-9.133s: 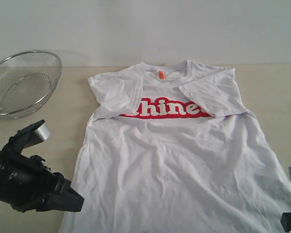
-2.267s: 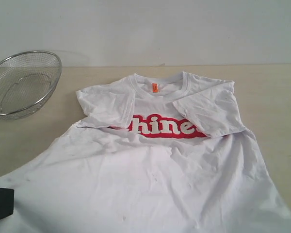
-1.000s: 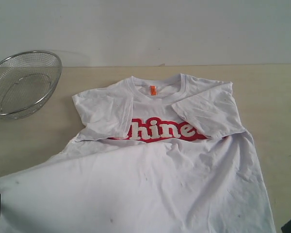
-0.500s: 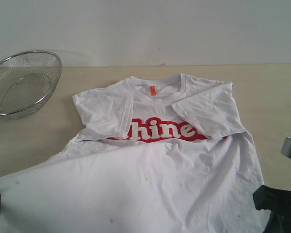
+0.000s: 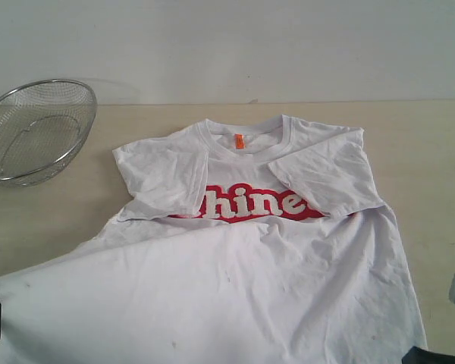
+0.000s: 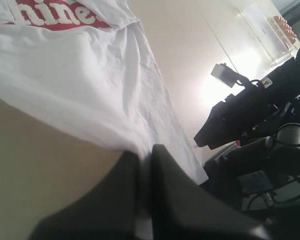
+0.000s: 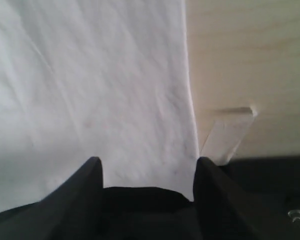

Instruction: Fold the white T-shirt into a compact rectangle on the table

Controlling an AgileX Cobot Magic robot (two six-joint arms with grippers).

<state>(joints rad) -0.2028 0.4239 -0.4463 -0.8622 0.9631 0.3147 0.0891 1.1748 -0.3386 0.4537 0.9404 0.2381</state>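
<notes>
Table (image 5: 53, 220), right tool (image 7: 148, 164) nearer the camera now

Exterior camera raised, facing across the bench (image 5: 45, 220) toward a wall (image 5: 288, 45), wrist cameras close, low, all sharing the white T-shirt (image 5: 250, 288).

T-shirt (image 5: 273, 288) partly lifted off the counter (image 5: 432, 152), mid-scene, collar far, hem near. Both sleeves folded inward across the chest. Near-left hem corner drawn out to the left, pinched between the left fingers (image 6: 162, 167). Above the near-right side edge, the right fingers (image 7: 92, 175). Far left, a mesh bowl (image 5: 34, 133), apart from the shirt.
</notes>
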